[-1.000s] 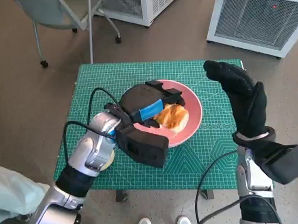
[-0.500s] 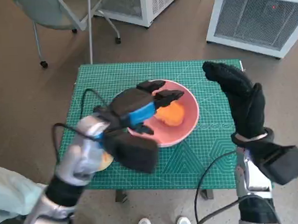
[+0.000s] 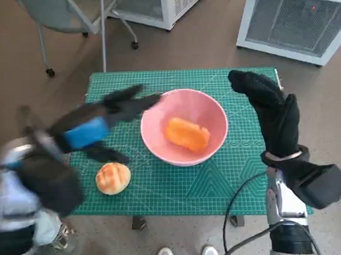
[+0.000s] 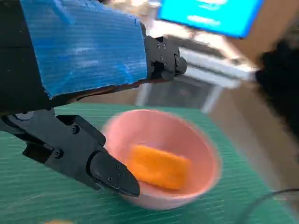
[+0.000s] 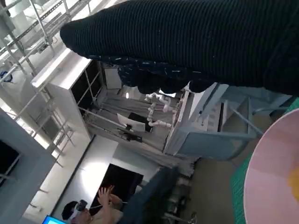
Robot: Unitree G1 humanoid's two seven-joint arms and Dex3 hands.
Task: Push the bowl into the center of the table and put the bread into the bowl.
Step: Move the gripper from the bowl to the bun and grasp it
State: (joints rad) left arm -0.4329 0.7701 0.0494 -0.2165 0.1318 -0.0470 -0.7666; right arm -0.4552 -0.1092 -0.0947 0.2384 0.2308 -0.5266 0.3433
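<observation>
Bowl (image 3: 184,127) sits just right of ctr in the head view, about mid tabletop (image 3: 156,188), upright. One piece of bread (image 3: 187,133), orange, oblong, already lies inside it, long axis running upper left to lower right of the frame. A 2nd piece, a round bun (image 3: 113,178), lies on the mat at lower left of the frame, apart from the bowl, near the front edge.

Key relation for whatever comes next: the bun is down and left of the bowl in the head view, and the left hand (image 3: 101,117) is the nearer one by far. It hangs blurred at left of frame, above the bun in the picture and beside the bowl's left rim, not touching either as far as I can tell. Fingers (image 4: 110,170) apart, holding nothing; the left wrist view shows them clear of the bowl w/ the oblong piece beyond.

Right hand (image 3: 271,112) is raised at right of frame over the tabletop's right edge, well apart from the bun, w/ the bowl between. Glove looks extended, nothing in it.

My read: if the bun also counts as the bread, the left hand takes it and carries it toward upper right of the frame into the bowl.
</observation>
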